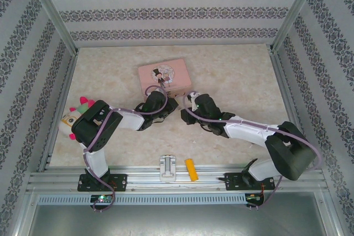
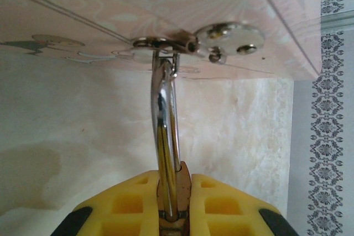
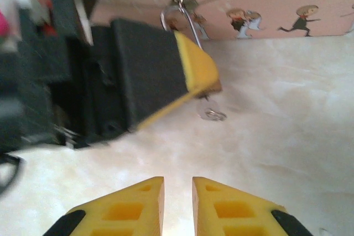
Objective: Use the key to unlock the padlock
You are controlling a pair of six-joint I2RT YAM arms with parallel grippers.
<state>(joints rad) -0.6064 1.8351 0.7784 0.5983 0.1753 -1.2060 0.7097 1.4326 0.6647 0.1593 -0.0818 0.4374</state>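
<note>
The left tool (image 2: 174, 179) pinches the tiny brass-gold padlock (image 2: 166, 136) by its body, its thin silvery shackle hooked through the metal hasp (image 2: 182, 43) on the pink picture tin (image 2: 166, 4). The right tool (image 3: 178, 183), yellow pads (image 3: 133, 205) slightly apart on nothing, hovers over the beige marbled surface (image 3: 276, 109) before the tin. The small silvery key (image 3: 212, 114) shows close before the tin's front, hanging or lying, unclear which.

Grey-and-white patterned wallpaper (image 1: 177, 14) is covering the back and side walls. Aluminium posts (image 1: 53, 15) are rising from the far corners of the beige marbled surface (image 1: 238, 75), and a ribbed aluminium rail (image 1: 182, 185) is running along its near edge. Soft, even light is falling across it.
</note>
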